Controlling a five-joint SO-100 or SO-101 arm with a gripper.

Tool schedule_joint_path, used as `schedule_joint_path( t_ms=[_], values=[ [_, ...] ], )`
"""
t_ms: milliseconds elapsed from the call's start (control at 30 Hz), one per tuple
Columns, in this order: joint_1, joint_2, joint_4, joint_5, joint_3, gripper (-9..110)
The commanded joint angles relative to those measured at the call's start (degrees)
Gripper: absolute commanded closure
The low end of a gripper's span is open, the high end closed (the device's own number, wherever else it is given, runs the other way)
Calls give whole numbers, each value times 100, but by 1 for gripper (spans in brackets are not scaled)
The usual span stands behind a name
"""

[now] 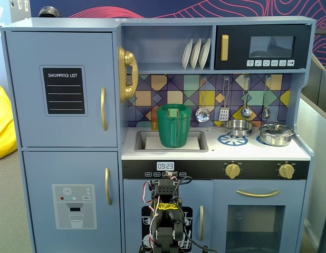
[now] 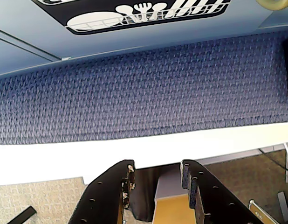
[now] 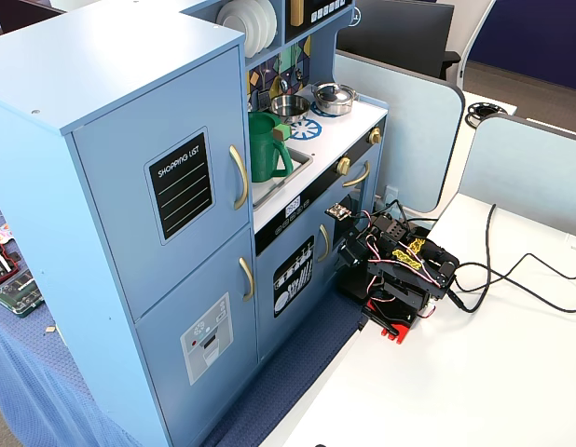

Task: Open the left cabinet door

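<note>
Jaws (image 2: 155,179) spread, empty, low over carpet; left cabinet door (image 1: 63,87) well apart, seemingly closed.

We see the gripper (image 2: 155,179) cut off at six o'clock in the wrist view; the arm (image 1: 165,221) hides the dish-rack door's picture (image 1: 147,216).

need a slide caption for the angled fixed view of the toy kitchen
Folded arm on the white table, facing a toy kitchen whose shopping-list door is shut.

Open space fronts the left cabinet door (image 3: 181,200) (gold handle (image 3: 239,177) unobstructed).
</note>
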Motion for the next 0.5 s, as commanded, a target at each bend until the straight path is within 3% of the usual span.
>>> schedule_joint_path(
  t_ms=[0, 233, 467],
  values=[
    [-105, -35, 976, 167, 18, 101],
    [-105, -35, 914, 141, 18, 101],
    [-352, -44, -1099, 79, 9, 101]
  ],
)
